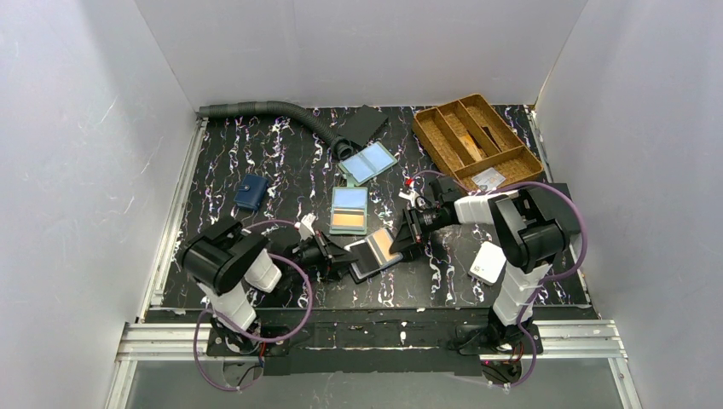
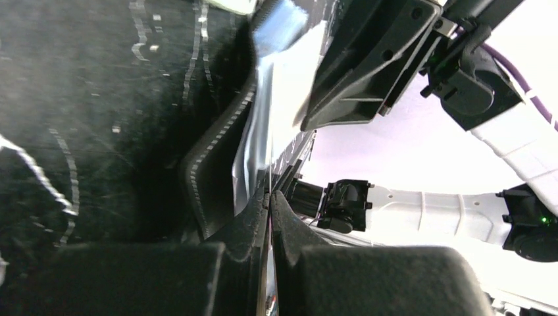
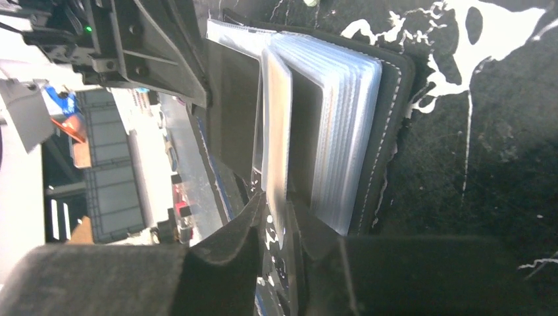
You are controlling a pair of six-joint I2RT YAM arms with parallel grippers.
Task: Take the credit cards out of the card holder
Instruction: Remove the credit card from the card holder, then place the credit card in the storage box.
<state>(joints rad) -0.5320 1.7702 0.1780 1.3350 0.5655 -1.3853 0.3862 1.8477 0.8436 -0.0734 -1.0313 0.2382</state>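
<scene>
Top external view: a black stitched card holder with clear plastic sleeves (image 1: 373, 254) lies stretched between the two hands above the black marbled table (image 1: 281, 162). An orange plastic card (image 1: 385, 245) shows in the pocket at the right hand's (image 1: 404, 239) end. The left hand (image 1: 349, 256) has its fingers pressed together, pinching the holder's opposite edge. The right hand's fingers (image 3: 309, 230) stand slightly spread, with one pale sleeve (image 3: 276, 131) running between them; I cannot tell whether they touch it.
</scene>
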